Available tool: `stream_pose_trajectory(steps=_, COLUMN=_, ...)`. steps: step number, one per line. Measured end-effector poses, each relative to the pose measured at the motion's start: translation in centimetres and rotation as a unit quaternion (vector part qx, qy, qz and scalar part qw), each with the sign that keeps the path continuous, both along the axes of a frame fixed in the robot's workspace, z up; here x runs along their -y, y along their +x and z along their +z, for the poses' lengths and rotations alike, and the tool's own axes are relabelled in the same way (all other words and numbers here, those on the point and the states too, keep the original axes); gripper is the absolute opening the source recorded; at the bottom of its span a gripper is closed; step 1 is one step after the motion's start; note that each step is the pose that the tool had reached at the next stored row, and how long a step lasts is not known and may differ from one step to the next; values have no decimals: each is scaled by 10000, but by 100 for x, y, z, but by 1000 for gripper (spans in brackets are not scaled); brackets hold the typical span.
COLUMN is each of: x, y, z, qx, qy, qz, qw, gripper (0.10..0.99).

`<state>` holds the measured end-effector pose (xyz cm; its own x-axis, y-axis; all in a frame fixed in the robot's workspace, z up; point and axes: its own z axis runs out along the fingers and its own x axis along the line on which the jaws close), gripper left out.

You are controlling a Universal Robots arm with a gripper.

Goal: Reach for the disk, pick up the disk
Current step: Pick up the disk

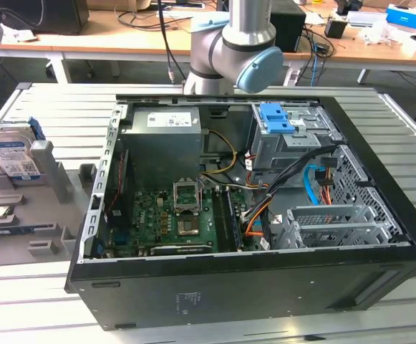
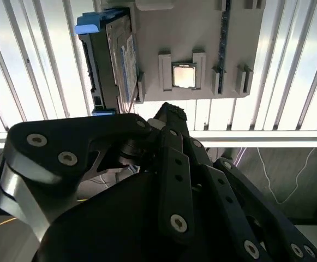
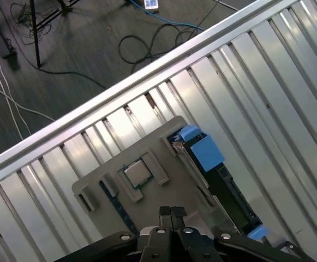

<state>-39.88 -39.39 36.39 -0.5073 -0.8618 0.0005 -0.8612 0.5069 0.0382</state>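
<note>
- One disk [image 1: 7,150] leaned on its edge in a slot of a grey holder [image 1: 23,206], at the exterior view's left. Its label faced sideways and its blue frame showed at the ends.
- One end effector [image 3: 171,214] hung above the holder. Its two fingers were drawn together with nothing between them, near the disk but apart from it.
- One square processor chip [image 2: 184,75] lay flat in a pocket of the same holder, near the disk. One long memory stick [image 2: 222,33] lay along the holder's far side from the disk.
- A grey post [image 1: 43,154] of the holder stood just beside the disk, between it and the rest of the holder.
- One open black computer case [image 1: 250,287] lay on the slatted metal tabletop [image 1: 36,301], beside the holder at the exterior view's right.
- One arm [image 1: 243,36] rose behind the case.
</note>
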Motion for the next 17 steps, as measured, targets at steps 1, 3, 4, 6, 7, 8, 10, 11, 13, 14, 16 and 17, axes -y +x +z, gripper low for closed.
stream_pose_trajectory(steps=1, x=0, y=0, z=0, qx=0, qy=0, qz=94, qw=10000, gripper=106)
stream_pose_trajectory(steps=3, x=0, y=0, z=0, qx=0, qy=0, qz=254, qw=9997, gripper=106)
stream_pose_trajectory(steps=4, x=0, y=0, z=0, qx=0, qy=0, qz=300, qw=9995, gripper=106)
stream_pose_trajectory(steps=6, x=0, y=0, z=0, qx=0, qy=0, qz=424, qw=9991, gripper=106)
stream_pose_trajectory(steps=7, x=0, y=0, z=0, qx=0, qy=0, qz=474, qw=9989, gripper=106)
stream_pose_trajectory(steps=8, x=0, y=0, z=0, qx=0, qy=0, qz=520, qw=9986, gripper=106)
stream_pose_trajectory(steps=10, x=0, y=0, z=0, qx=0, qy=0, qz=673, qw=9977, gripper=106)
stream_pose_trajectory(steps=11, x=0, y=0, z=0, qx=0, qy=0, qz=747, qw=9972, gripper=106)
stream_pose_trajectory(steps=13, x=0, y=0, z=0, qx=0, qy=0, qz=864, qw=9963, gripper=106)
stream_pose_trajectory(steps=14, x=0, y=0, z=0, qx=0, qy=0, qz=972, qw=9953, gripper=106)
stream_pose_trajectory(steps=16, x=0, y=0, z=0, qx=0, qy=0, qz=1120, qw=9937, gripper=106)
stream_pose_trajectory(steps=17, x=0, y=0, z=0, qx=0, qy=0, qz=1173, qw=9931, gripper=106)
